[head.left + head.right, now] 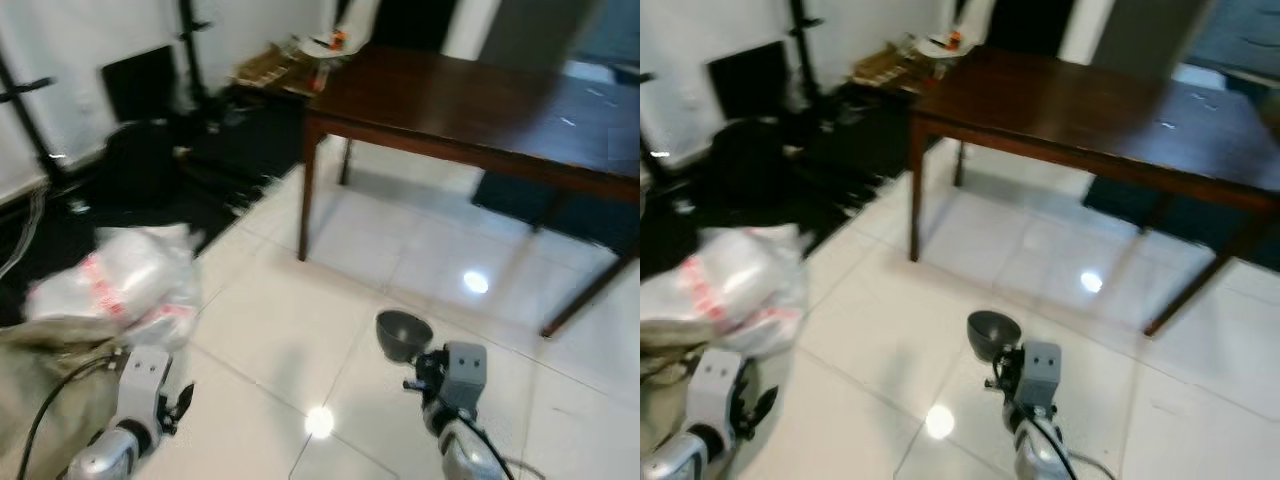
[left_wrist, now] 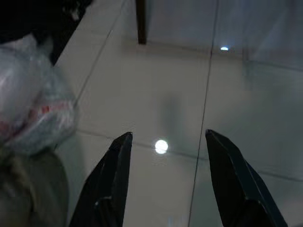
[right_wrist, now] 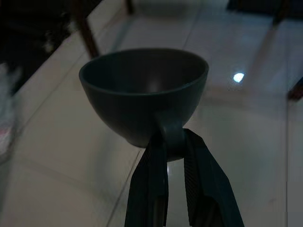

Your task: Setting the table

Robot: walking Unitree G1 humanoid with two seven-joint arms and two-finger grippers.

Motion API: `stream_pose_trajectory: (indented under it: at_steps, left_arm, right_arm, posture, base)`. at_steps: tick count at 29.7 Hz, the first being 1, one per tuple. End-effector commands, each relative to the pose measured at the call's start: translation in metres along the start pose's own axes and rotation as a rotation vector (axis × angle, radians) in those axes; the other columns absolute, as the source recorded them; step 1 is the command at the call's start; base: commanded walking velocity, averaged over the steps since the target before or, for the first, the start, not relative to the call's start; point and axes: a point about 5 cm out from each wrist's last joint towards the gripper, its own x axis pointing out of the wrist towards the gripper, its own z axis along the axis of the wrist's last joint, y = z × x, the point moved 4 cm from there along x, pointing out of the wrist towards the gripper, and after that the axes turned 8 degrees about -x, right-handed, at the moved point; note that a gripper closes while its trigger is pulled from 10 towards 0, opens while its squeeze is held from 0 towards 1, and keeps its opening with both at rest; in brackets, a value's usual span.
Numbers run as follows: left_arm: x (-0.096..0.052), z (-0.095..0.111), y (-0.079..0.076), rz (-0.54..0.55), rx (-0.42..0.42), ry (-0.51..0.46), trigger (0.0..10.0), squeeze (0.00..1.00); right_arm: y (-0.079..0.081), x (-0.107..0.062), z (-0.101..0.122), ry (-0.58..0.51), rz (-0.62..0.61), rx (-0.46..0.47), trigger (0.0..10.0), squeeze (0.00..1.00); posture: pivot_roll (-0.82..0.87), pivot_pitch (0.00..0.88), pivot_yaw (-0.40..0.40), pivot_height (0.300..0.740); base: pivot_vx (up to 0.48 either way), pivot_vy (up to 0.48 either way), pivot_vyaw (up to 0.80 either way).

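On my far left lies a crumpled clear plastic bag with red print (image 1: 120, 285), resting on a tan cloth bundle (image 1: 45, 385), just beside my left gripper (image 2: 165, 156). Its jaws stand wide apart and hold nothing, with bare glossy white floor tiles (image 1: 290, 330) ahead of them.

To the right, my right gripper (image 3: 174, 156) has its jaws closed narrow on the small handle of a dark grey-green rounded cup (image 3: 144, 92). The cup sits upright just beyond the jaw tips, mouth up, above the floor. I judge it light, rigid and smooth-sided, likely breakable if dropped on tile, so the handle is the sound place to hold.

Well ahead of the jaws stands the dark brown wooden table (image 1: 470, 100); its near leg (image 1: 306, 195) could obstruct my approach. Dark equipment clutters the floor beyond the plastic bag.
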Motion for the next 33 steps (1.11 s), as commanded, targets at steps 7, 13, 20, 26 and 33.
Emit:
stream_pose_trajectory:
  at_steps: [7,13,20,26,33]
  left_arm:
    - [-0.007,-0.015,0.008,0.019,-0.004,0.047,10.0,0.0]
    - [-0.006,-0.015,0.008,0.019,-0.003,0.044,10.0,0.0]
    - [-0.005,-0.005,0.007,0.018,-0.002,0.01,10.0,0.0]
    - [0.0,0.024,0.0,-0.008,0.006,-0.083,10.0,0.0]
    - [0.002,0.114,-0.025,-0.084,0.019,-0.354,10.0,0.0]
  right_arm:
    - [0.01,-0.002,-0.004,0.005,0.021,0.016,10.0,0.0]
    - [0.008,-0.001,-0.003,0.002,0.019,0.012,10.0,0.0]
    - [0.005,0.009,0.041,-0.154,0.021,-0.018,10.0,0.0]
    - [0.005,0.013,0.11,-0.383,0.028,-0.036,10.0,0.0]
    - [0.018,0.001,0.201,-0.662,0.07,-0.083,10.0,0.0]
  posture:
    - [0.02,0.037,0.038,0.74]
    - [0.02,0.037,0.036,0.74]
    - [0.02,0.044,0.039,0.74]
    - [0.01,0.047,0.041,0.74]
    - [0.02,0.052,0.038,0.74]
  base:
    - [0.48,0.0,-0.8]
    - [0.48,0.0,-0.8]
    - [0.48,0.0,-0.73]
    - [0.48,0.0,-0.09]
    - [0.48,0.0,0.0]
